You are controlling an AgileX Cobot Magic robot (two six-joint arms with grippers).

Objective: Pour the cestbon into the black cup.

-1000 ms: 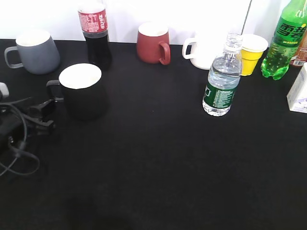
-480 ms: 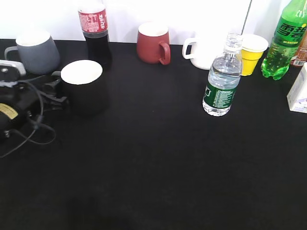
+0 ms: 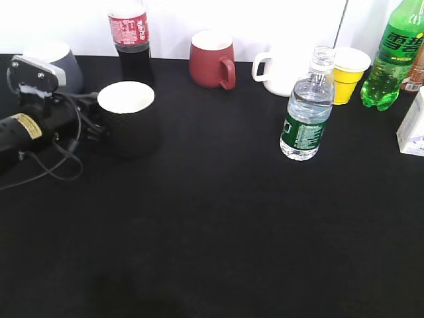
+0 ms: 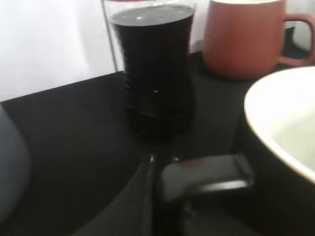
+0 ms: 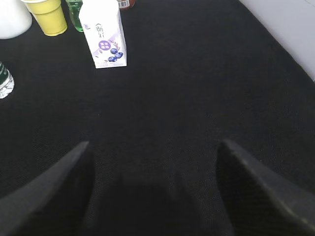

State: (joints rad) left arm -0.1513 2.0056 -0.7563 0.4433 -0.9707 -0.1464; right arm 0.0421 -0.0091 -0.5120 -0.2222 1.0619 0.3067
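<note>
The black cup, white inside, is at the left of the black table. My left gripper is shut on its side handle; the cup's rim fills the right of the left wrist view. The cestbon, a clear uncapped bottle with a dark green label, stands upright right of the middle, far from the cup; its edge shows in the right wrist view. My right gripper is open and empty over bare black cloth, out of the exterior view.
A cola bottle stands just behind the cup, with a grey mug behind my left arm. A dark red mug, white mug, yellow cup and green soda bottle line the back. A milk carton stands at the right edge.
My left gripper has closed on the black cup's handle and carried the cup to the right and a little back. The cestbon has not moved.
</note>
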